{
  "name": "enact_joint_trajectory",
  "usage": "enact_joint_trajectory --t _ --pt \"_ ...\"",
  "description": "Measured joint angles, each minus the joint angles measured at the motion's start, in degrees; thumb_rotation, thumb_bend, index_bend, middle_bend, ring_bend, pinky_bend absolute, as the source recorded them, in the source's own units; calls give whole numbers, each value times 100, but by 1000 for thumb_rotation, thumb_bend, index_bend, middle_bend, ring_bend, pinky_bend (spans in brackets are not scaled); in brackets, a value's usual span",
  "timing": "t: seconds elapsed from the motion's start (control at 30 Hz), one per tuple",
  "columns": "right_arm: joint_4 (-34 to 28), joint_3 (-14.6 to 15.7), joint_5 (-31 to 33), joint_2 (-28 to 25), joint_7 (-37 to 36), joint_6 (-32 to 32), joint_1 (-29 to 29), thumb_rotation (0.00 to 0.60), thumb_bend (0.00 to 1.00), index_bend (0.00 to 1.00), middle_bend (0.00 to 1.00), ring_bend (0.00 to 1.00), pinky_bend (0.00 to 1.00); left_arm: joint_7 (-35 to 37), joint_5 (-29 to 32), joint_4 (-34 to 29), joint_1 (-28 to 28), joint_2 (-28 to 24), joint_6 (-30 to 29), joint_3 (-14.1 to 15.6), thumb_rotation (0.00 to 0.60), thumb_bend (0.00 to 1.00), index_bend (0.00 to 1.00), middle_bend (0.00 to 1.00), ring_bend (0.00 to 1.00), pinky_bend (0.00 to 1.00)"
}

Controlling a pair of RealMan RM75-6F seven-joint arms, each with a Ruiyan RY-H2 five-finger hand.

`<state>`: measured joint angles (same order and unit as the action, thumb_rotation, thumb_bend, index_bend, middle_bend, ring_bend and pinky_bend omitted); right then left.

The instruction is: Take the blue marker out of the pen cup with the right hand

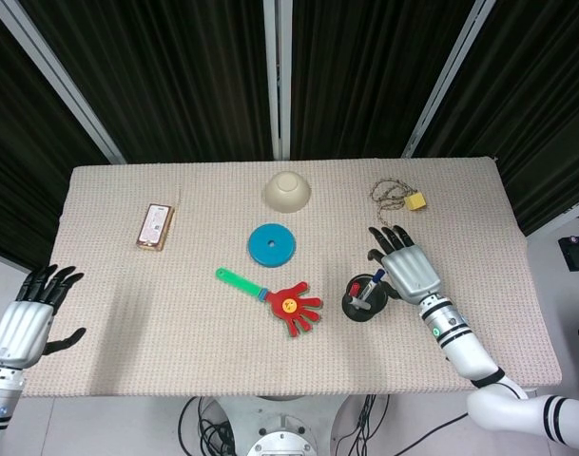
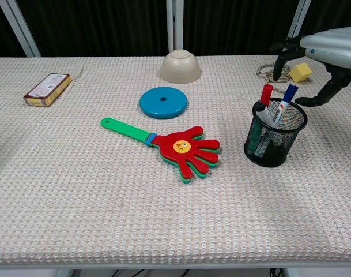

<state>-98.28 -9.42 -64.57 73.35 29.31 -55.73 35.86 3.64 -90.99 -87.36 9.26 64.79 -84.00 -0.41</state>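
Red marker [image 2: 265, 93] beside blue marker [image 2: 288, 95] in pen cup [image 2: 274, 141]; right hand [image 1: 408, 267] above, fingers [image 2: 282, 49] apart, empty.

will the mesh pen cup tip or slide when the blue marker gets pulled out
Possibly. The pen cup is thin wire mesh, so probably light. The blue marker leans on its rim, so a sideways pull may drag it. The woven table cover should limit sliding.

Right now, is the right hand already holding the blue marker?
No. In the chest view the right hand hovers open above and behind the pen cup, and the blue marker stands untouched inside it.
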Motion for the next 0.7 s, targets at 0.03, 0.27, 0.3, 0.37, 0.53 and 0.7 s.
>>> enact_joint_trajectory --t 0.03,0.27,0.3,0.37,0.53,0.7 --pt "7 11 10 5 -1 -7 9 600 274 354 0 0 0 -2 -1 1 3 1 7 2 600 181 150 93 16 44" --pt "43 61 34 40 14 -55 67 600 288 393 0 0 0 -15 2 -11 0 0 0 -2 600 181 151 93 16 44" --pt "43 69 31 41 10 -69 70 600 289 394 0 0 0 -15 7 -12 -2 -3 0 -2 600 181 151 93 16 44" --pt "46 90 27 43 5 -90 77 600 292 400 0 0 0 -19 11 -13 -3 -7 7 0 600 181 151 93 16 44" --pt "50 136 16 53 9 -151 85 600 298 426 0 0 0 -16 12 -12 -2 -8 13 1 600 181 150 93 16 43" --pt "55 161 -8 58 -9 -196 94 600 304 448 0 0 0 -15 20 -5 1 -1 26 1 600 181 151 93 16 44"
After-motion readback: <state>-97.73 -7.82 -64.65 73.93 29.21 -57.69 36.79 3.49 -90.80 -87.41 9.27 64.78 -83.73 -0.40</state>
